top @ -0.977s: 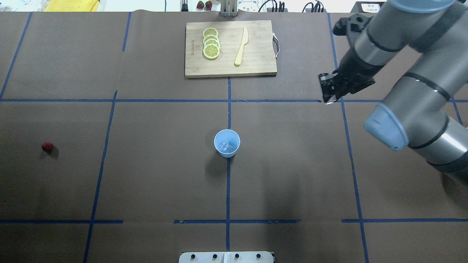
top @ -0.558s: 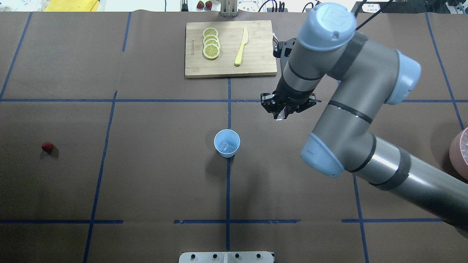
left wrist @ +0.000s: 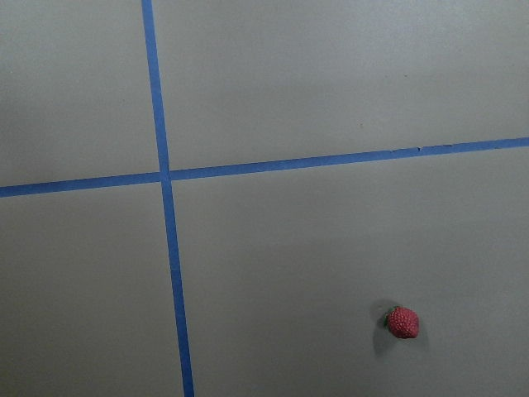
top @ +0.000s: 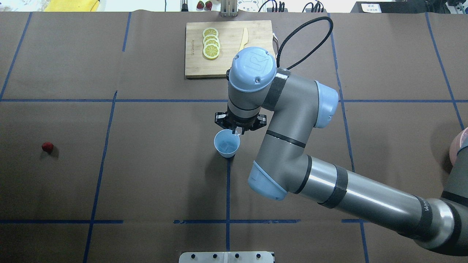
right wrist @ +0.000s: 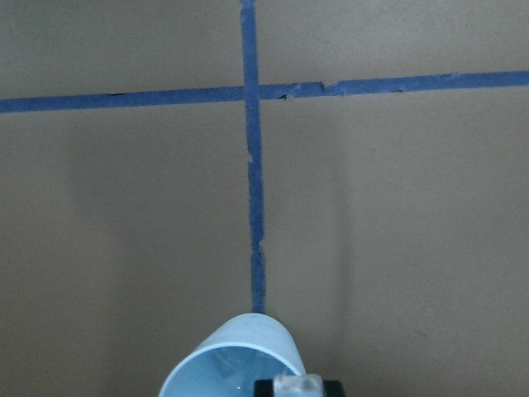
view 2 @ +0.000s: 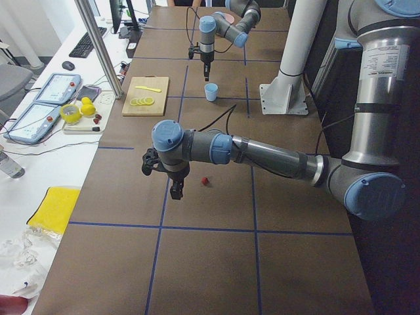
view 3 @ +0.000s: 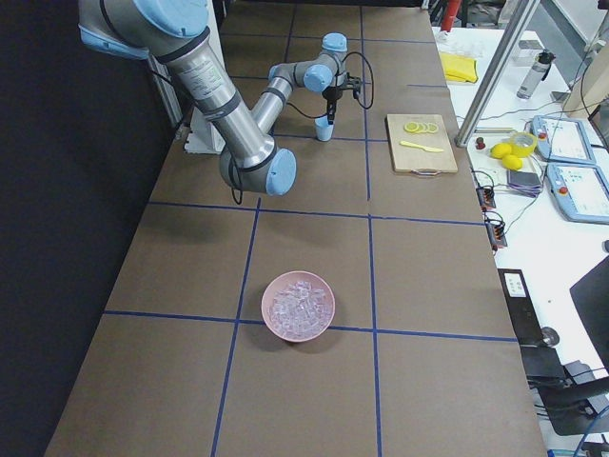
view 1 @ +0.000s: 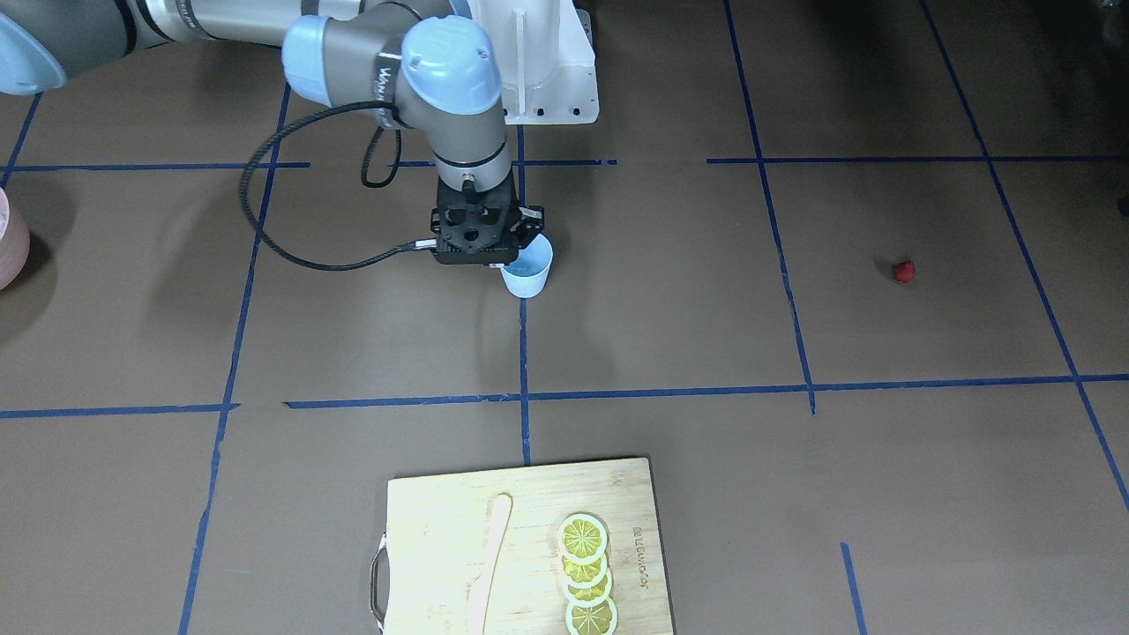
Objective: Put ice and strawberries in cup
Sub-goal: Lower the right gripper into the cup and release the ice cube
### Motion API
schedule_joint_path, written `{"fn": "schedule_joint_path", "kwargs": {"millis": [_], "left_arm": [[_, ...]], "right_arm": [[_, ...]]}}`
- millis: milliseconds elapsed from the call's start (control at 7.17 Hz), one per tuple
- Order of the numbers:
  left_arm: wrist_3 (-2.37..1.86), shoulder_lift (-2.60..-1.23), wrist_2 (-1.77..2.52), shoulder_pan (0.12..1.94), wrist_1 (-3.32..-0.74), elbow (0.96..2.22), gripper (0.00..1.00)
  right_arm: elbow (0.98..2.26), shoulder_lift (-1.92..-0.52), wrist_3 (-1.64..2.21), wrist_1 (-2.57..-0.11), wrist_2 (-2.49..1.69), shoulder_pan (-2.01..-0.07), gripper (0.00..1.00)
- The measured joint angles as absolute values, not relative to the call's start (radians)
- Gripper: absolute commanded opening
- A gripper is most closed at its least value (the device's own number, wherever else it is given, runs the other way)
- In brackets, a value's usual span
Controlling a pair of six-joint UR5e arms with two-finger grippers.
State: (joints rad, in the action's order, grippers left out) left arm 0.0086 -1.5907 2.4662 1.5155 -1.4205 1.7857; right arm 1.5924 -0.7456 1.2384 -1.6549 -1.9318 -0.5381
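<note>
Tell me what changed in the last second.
The right arm's tool swung leftward from the table's right side to the rim of the small pale-blue cup, still shut on a small clear ice cube. The cup, the tiny red strawberry and the wooden cutting board stayed put.

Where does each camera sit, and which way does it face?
Front-facing: across the table, facing the base; right arm at cup.
Overhead: behind the base, looking forward-down; right gripper at cup's rim.
Exterior left: left table end; left arm nearest.
Exterior right: right end; right arm nearest.
Left wrist: down on strawberry; no body.
Right wrist: down on cup; gripper pinching ice.
All but left wrist show the cup.
</note>
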Motion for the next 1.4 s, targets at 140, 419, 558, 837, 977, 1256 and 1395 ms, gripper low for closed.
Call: {"fn": "schedule_joint_path", "kwargs": {"millis": [140,419,558,837,977,1256,1395], "left_arm": [[0.009,-1.591,2.466,1.516,-1.420,1.786,1.00],[0.009,-1.591,2.465,1.516,-1.420,1.786,1.00],[0.009,-1.591,2.465,1.516,-1.420,1.786,1.00],[0.009,-1.591,2.466,1.516,-1.420,1.786,1.00],[0.009,-1.591,2.466,1.516,-1.421,1.785,1.00],[0.009,-1.591,2.466,1.516,-1.422,1.782,1.00],[0.009,-1.592,2.467,1.516,-1.422,1.782,1.00]], "right_arm": [[1.572,-0.729,1.252,-1.651,-1.923,-0.522,0.00],[1.565,-0.719,1.267,-1.649,-1.916,-0.507,0.04],[1.566,-0.717,1.269,-1.650,-1.915,-0.503,0.41],[1.571,-0.715,1.271,-1.649,-1.915,-0.501,0.99],[1.574,-0.715,1.274,-1.648,-1.912,-0.500,0.99],[1.580,-0.715,1.279,-1.648,-1.908,-0.499,0.99],[1.584,-0.715,1.280,-1.648,-1.907,-0.499,0.99]]}}
